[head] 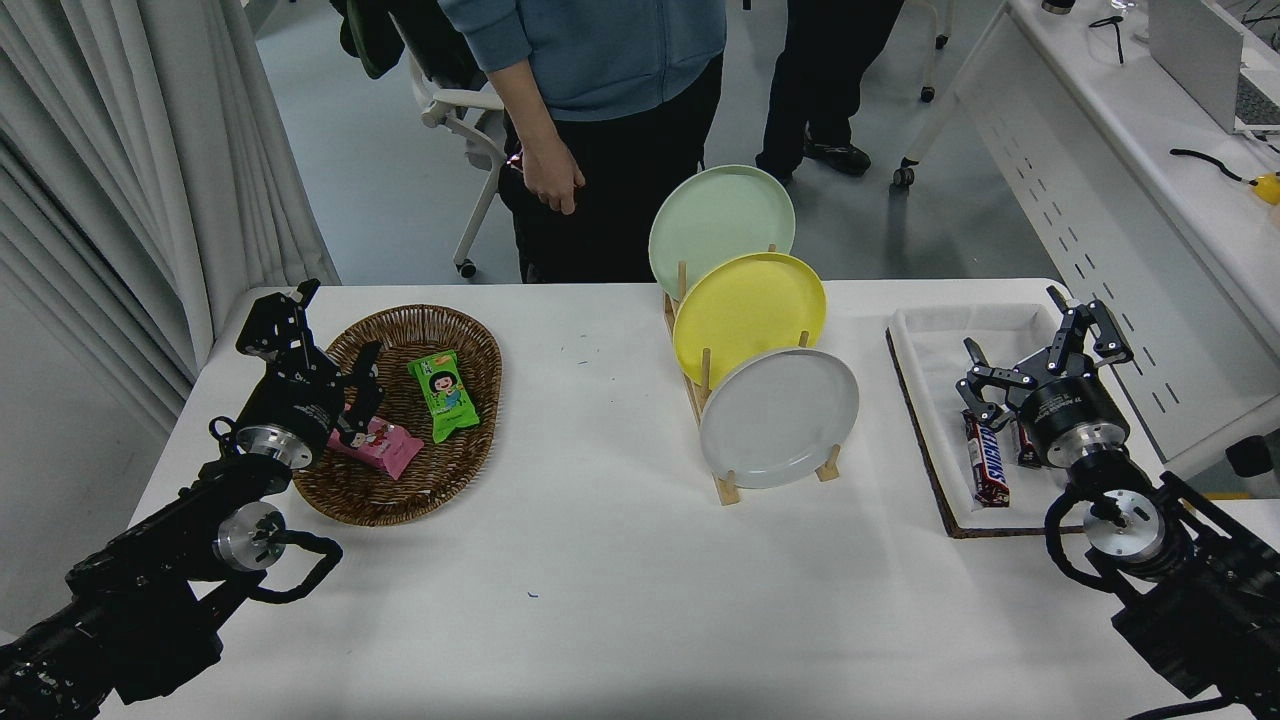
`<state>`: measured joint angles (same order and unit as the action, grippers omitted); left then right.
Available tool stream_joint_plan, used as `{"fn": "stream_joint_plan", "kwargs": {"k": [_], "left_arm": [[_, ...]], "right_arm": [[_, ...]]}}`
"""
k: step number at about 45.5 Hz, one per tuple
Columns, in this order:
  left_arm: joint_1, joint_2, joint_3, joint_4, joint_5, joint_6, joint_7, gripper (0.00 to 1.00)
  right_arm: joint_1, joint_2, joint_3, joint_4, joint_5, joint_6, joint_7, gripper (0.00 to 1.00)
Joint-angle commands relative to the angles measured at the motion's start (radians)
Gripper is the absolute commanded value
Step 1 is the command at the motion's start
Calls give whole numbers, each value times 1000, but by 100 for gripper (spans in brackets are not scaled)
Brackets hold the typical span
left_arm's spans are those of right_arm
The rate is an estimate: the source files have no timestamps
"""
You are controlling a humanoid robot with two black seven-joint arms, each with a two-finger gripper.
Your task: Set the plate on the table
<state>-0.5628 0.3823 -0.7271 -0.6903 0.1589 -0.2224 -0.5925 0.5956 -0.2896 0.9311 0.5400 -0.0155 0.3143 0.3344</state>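
The light-grey plate [779, 417] stands on edge in the front slot of a wooden plate rack [705, 395], on the white table [620, 580]. A yellow plate [748, 312] and a pale green plate [720, 225] stand behind it in the same rack. My right gripper [1020, 345] is open and empty, to the right of the rack above a white tray. My left gripper [335, 345] is open and empty, parked over a wicker basket at the left.
The white tray [925, 330] at the right holds a Snickers bar [988, 460]. The wicker basket [480, 350] holds a green snack pack [443, 394] and a pink one [385, 447]. A person [600, 120] stands at the far edge, hand hanging. A white desk [1120, 170] is at the right.
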Motion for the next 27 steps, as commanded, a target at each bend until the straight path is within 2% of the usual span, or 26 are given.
{"fn": "stream_joint_plan", "kwargs": {"k": [1,27], "left_arm": [[1,0,0,0,1,2,-3,100],[1,0,0,0,-1,0,-3,100]], "right_arm": [[0,7,2,0,0,-1,0,99],[0,9,3,-2,3,0,0,99]]}}
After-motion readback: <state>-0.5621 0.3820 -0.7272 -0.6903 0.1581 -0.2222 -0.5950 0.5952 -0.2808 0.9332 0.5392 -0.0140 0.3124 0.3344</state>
